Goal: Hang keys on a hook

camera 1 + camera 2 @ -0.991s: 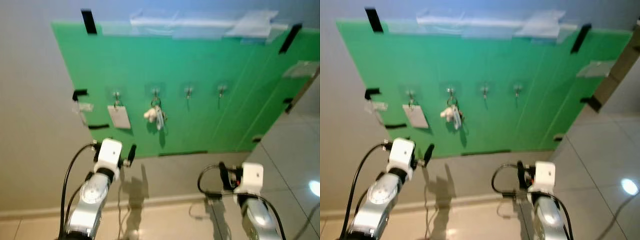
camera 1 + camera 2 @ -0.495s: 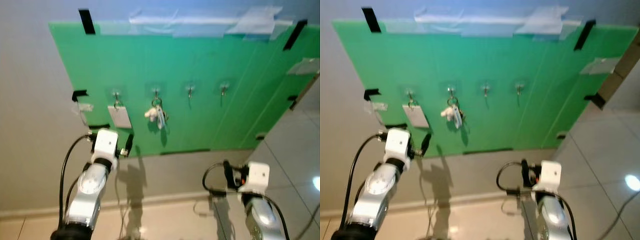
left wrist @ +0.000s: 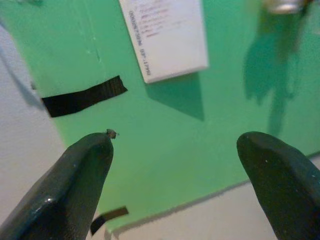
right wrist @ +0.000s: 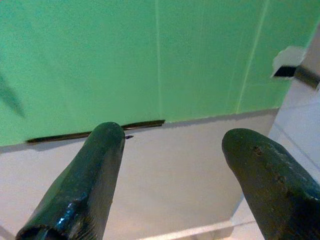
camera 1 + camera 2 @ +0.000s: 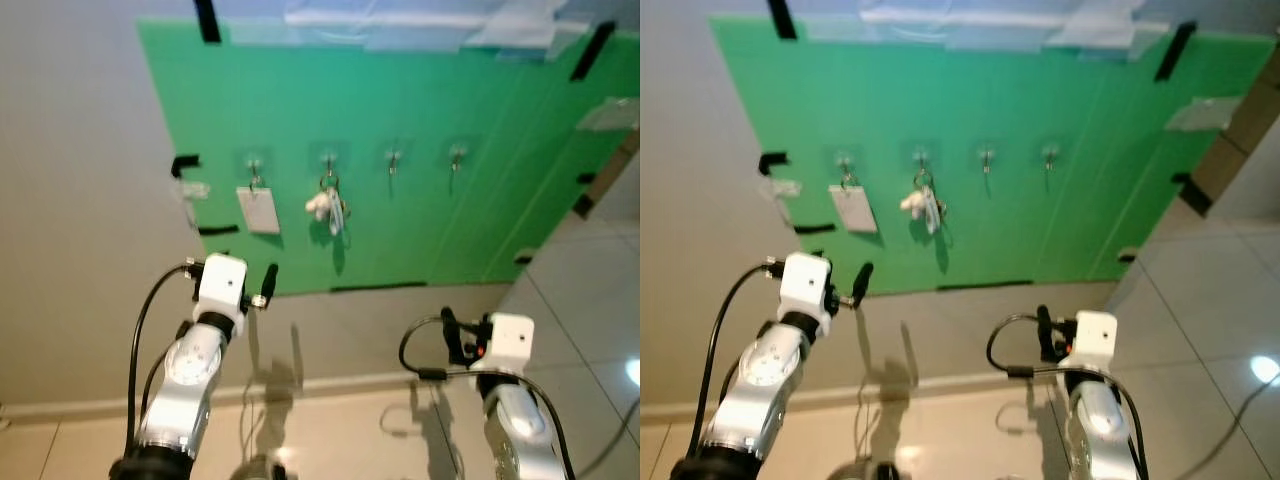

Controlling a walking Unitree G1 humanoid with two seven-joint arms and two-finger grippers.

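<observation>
Keys (image 5: 328, 205) already hang on second hook (image 5: 328, 162), upper centre. Left tool (image 3: 175, 160) and right tool (image 4: 175, 165) both released, empty; back away without brushing the green board (image 5: 430, 230).

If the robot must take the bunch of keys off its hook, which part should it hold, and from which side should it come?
Probably the lower part of the bunch of keys, below the ring, where the pieces hang free of the second hook on the green board. Come from the front and slightly below, fingers either side, then lift up and out. The left pincer, open and nearer, seems the better one.
</observation>
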